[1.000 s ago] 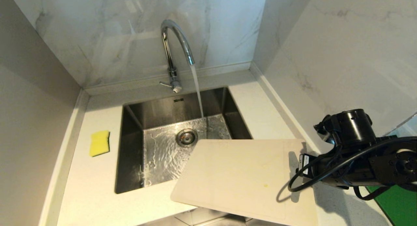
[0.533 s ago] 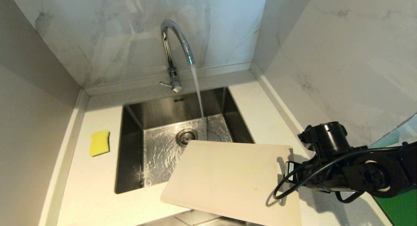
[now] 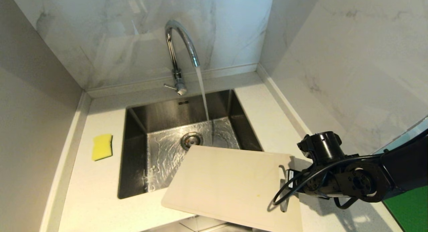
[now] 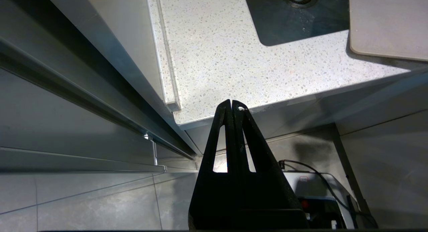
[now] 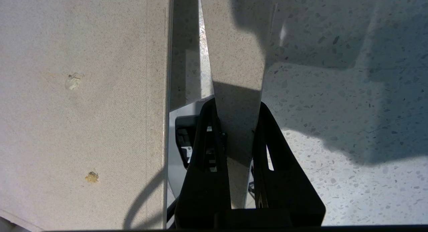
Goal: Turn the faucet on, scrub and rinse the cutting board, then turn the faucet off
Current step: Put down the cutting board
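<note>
Water runs from the chrome faucet [image 3: 179, 48] into the steel sink [image 3: 133, 151]; its thin lever [image 3: 170, 87] points left. The cream cutting board [image 3: 227, 185] is held tilted over the sink's near right corner, with small yellowish stains on it. My right gripper [image 3: 287, 183] is shut on the board's handle strip [image 5: 234, 58] beside the slot, one finger on each side, right gripper [image 5: 234, 106]. The board's face [image 5: 83, 108] fills one side of that view. My left gripper [image 4: 231, 103] is shut and empty, high up, out past the counter's front edge; a board corner [image 4: 388, 21] shows beyond it.
A yellow sponge [image 3: 102, 146] lies on the counter left of the sink. A green board [image 3: 406, 205] shows at the far right under my right arm. Marble walls close in behind and on the right; a grey wall stands on the left.
My right arm has reached leftward and lower, carrying the cutting board further left over the sink's near corner. Water keeps running. The left arm has not moved.
</note>
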You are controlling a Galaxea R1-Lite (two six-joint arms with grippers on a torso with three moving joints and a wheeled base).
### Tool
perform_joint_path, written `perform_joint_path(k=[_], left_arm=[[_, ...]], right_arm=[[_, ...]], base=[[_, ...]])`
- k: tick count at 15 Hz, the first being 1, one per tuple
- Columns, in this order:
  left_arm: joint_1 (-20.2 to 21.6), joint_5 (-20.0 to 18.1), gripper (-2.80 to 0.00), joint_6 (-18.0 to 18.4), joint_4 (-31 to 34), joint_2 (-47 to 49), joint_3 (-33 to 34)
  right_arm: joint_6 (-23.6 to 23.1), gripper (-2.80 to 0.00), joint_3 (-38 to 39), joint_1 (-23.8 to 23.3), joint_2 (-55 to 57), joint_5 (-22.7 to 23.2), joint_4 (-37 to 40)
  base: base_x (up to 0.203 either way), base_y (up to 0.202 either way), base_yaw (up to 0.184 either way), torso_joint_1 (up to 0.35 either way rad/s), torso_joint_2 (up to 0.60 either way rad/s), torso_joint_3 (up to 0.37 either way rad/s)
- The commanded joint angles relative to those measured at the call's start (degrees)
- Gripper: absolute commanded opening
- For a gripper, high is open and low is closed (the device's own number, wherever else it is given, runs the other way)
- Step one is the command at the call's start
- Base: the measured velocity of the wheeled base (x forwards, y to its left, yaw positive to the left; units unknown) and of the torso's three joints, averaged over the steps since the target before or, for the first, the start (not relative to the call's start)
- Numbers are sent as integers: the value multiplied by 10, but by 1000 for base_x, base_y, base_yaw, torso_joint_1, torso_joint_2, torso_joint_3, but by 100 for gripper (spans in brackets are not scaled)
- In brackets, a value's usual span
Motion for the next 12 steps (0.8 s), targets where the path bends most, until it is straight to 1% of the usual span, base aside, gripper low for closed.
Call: perform_joint_path(k=[1, 2, 8, 12], left_arm=[[0, 0, -280, 0, 1, 0, 0], [0, 0, -280, 0, 1, 0, 0], [0, 0, -280, 0, 1, 0, 0], [0, 0, -280, 0, 1, 0, 0]], right_arm=[[1, -280, -2, 0, 7, 0, 0], [1, 0, -2, 0, 9, 0, 0], [1, 0, -5, -1, 5, 0, -1], [0, 0, -23, -1, -8, -1, 0]], base=[[0, 0, 0, 0, 0, 0], [0, 0, 0, 0, 0, 0], [0, 0, 0, 0, 0, 0], [0, 0, 0, 0, 0, 0]])
